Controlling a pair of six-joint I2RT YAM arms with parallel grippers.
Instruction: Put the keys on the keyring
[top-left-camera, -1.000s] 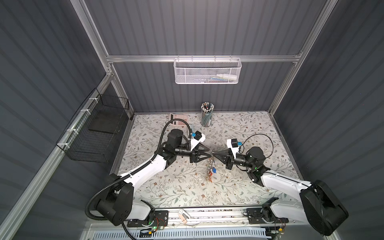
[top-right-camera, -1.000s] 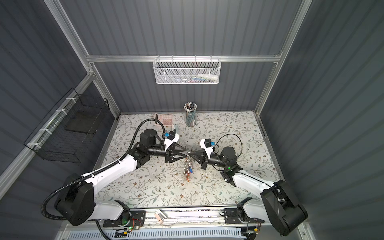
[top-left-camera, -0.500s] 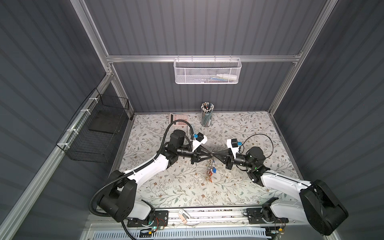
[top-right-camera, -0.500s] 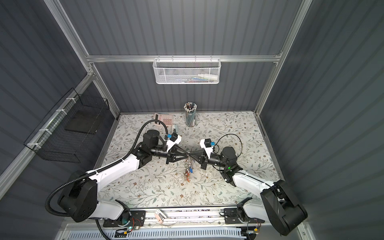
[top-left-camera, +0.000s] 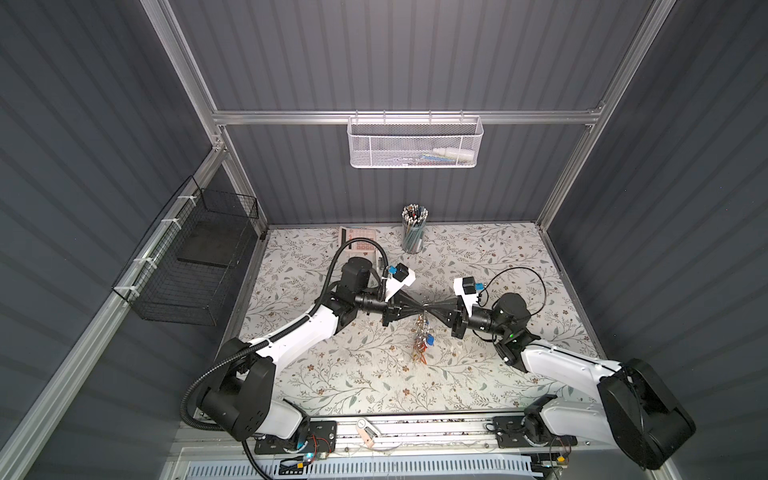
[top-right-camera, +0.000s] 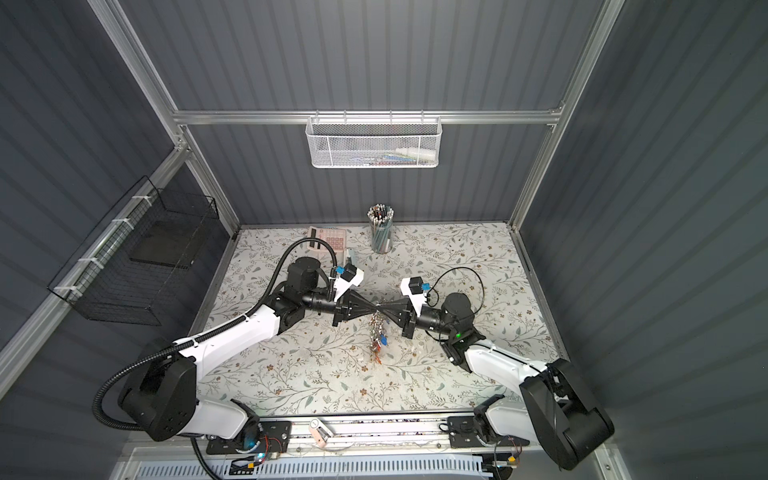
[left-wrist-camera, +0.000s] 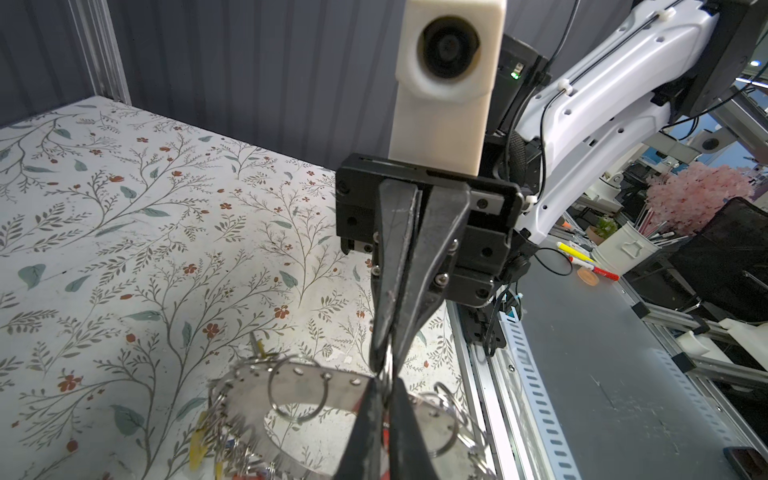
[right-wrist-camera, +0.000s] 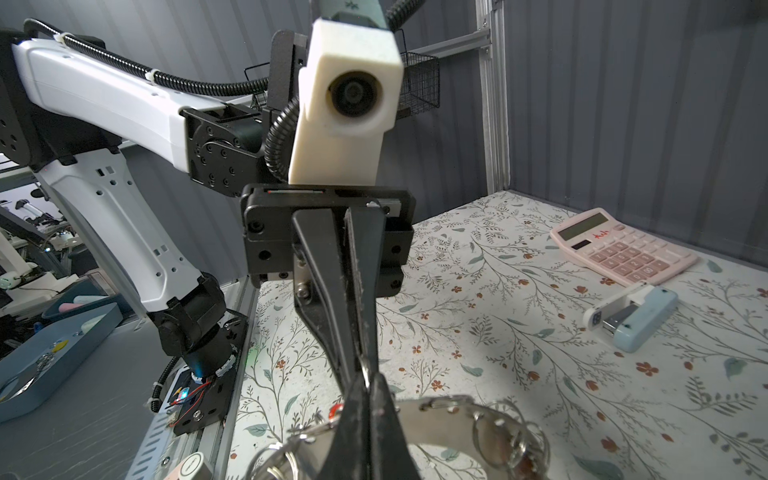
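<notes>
The left gripper (top-left-camera: 420, 308) and right gripper (top-left-camera: 433, 309) meet tip to tip above the middle of the table (top-left-camera: 374, 374). The keyring (left-wrist-camera: 291, 384) sits between them, with the keys (top-left-camera: 423, 345) hanging below. At the far edge, the calculator (top-right-camera: 332, 240) lies left of the cup (top-left-camera: 412, 237). A mesh basket (top-left-camera: 415, 145) hangs on the far wall and a wire basket (top-left-camera: 195, 266) on the left wall.

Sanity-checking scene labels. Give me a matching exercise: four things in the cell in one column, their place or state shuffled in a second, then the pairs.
Things
1. keyring
2. calculator
3. pencil cup
4. white mesh basket

Place or state
a. hung on the back rail
b. pink, lying flat
c. held up off the table
d. standing upright on the table

Pairs: 1-c, 2-b, 3-d, 4-a
</notes>
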